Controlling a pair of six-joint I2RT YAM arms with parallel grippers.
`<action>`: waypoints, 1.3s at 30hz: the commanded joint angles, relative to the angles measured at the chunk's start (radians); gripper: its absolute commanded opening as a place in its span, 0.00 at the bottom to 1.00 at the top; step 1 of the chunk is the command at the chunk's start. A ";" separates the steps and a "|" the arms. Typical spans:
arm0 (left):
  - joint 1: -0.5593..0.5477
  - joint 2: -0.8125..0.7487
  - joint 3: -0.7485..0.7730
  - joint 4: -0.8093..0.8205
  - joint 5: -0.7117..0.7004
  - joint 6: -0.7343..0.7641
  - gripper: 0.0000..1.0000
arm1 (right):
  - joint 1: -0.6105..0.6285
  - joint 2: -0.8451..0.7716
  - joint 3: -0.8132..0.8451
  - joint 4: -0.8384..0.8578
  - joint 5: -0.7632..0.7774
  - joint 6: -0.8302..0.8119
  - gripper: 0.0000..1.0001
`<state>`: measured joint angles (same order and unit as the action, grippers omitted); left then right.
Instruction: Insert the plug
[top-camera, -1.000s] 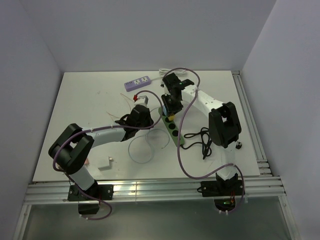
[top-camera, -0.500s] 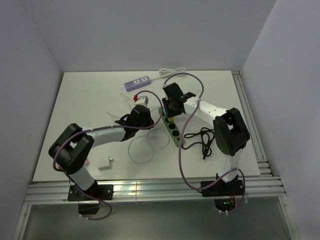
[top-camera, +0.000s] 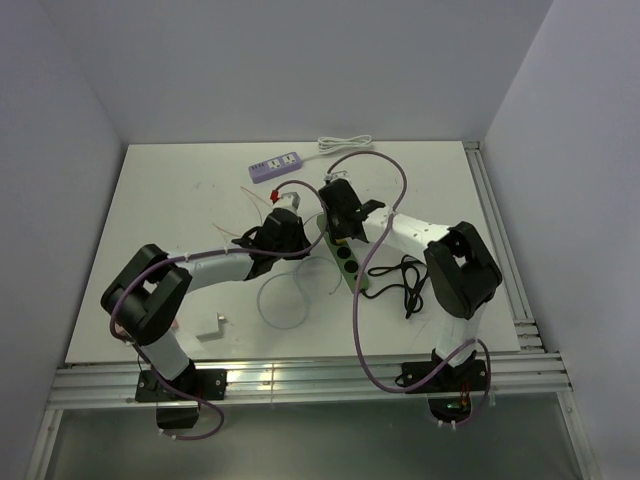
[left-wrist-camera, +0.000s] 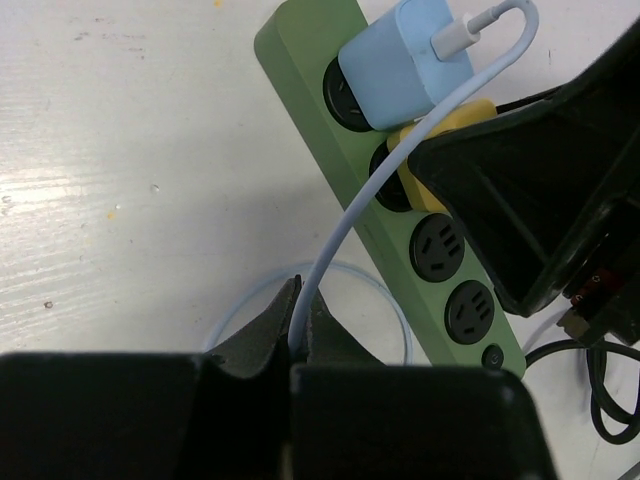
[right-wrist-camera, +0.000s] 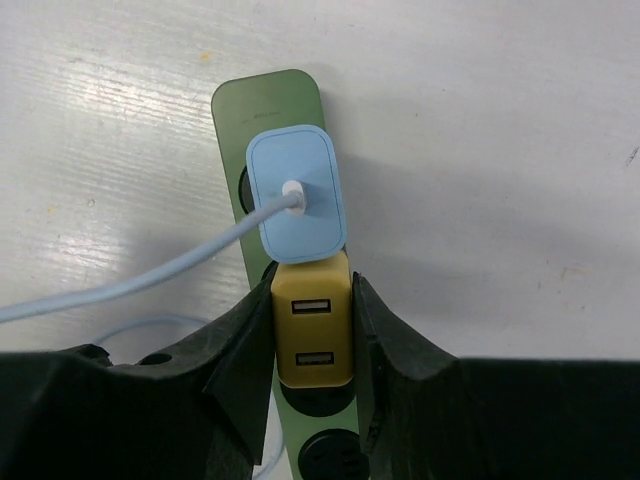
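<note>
A green power strip (right-wrist-camera: 265, 105) lies on the white table, also in the top view (top-camera: 347, 262) and the left wrist view (left-wrist-camera: 300, 45). A light blue charger (right-wrist-camera: 296, 192) with a pale blue cable (right-wrist-camera: 130, 280) sits in its end socket. My right gripper (right-wrist-camera: 312, 330) is shut on a yellow USB plug (right-wrist-camera: 313, 332), held over the second socket right against the blue charger. My left gripper (left-wrist-camera: 298, 325) is shut on the pale blue cable (left-wrist-camera: 345, 225) beside the strip. The yellow plug (left-wrist-camera: 440, 140) peeks out under the right gripper there.
A purple power strip (top-camera: 277, 165) with a white cord lies at the back. A black cable (top-camera: 405, 280) coils right of the green strip. A small white block (top-camera: 209, 325) sits near the front left. Thin wires lie behind my left gripper.
My right gripper has moved down with the yellow plug, and now sits lower over the socket. The left arm has barely moved.
</note>
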<state>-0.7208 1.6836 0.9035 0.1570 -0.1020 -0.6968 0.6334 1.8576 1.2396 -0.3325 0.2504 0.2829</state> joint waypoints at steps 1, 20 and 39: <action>0.006 -0.007 0.029 0.004 0.024 -0.013 0.01 | 0.034 0.140 -0.207 -0.071 -0.134 0.183 0.00; 0.009 -0.002 0.109 -0.080 0.008 0.025 0.04 | 0.046 0.141 -0.393 0.148 -0.211 0.295 0.00; 0.049 0.021 0.132 -0.093 0.019 0.034 0.06 | 0.084 0.114 -0.508 0.265 -0.119 0.378 0.00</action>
<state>-0.6838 1.7123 0.9989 0.0608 -0.0929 -0.6884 0.6441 1.7676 0.8001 0.3687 0.3355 0.5095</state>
